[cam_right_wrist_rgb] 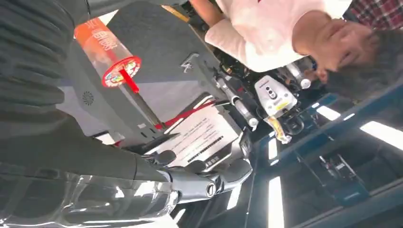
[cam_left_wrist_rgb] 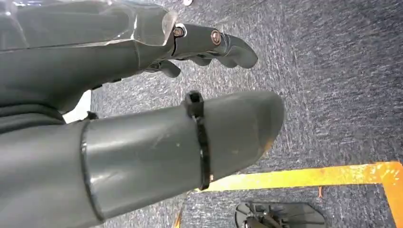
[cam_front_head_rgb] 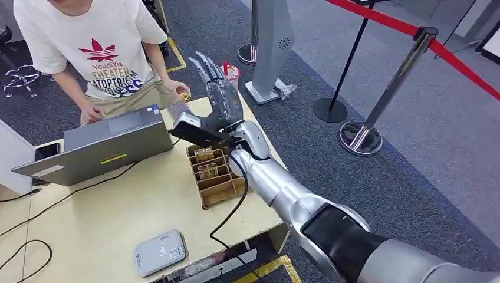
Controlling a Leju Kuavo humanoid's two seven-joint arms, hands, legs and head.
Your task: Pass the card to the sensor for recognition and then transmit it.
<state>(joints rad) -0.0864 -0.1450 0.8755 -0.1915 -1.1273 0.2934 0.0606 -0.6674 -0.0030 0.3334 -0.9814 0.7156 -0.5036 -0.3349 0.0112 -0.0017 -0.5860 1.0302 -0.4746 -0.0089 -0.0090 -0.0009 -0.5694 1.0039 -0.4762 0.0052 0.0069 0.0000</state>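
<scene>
- Cards: thin, flat, tan pieces standing on edge in the far slots of the wooden holder. Their print is too small to read. They sit below the heel of the right hand, not touching any fingers.
- Wooden holder: an open-top box of brown slats divided crosswise into slots. It lies under the right wrist, by the table's right edge.
- Right hand: dark and glossy with jointed fingers. The fingers are straight and fanned, pointing up and away, with nothing in the grasp. It is raised over the table's far right corner.
- Right wrist view: fingertips bend only slightly and are in open air.
- Left hand: smooth grey thumb with a black tie band. The darker fingers are loosely bent and apart from the thumb, holding nothing. It hangs over blue-grey carpet and a yellow floor line.
- Sensor: a flat grey-white pad with rounded corners, at the table's near edge. It is well apart from the right fingers, with bare tabletop between.
- Table: pale matte wood with black cables trailing across it.
- Laptop: grey, with its lid towards the robot, well off the thumb side of the right hand.
- Person: white printed T-shirt, hands at the laptop and the table's far edge, just beyond the thumb side.
- Cup: orange, with a red straw, just past the right fingertips.
- Chrome posts with red belt stand on carpet, well clear to the right.
</scene>
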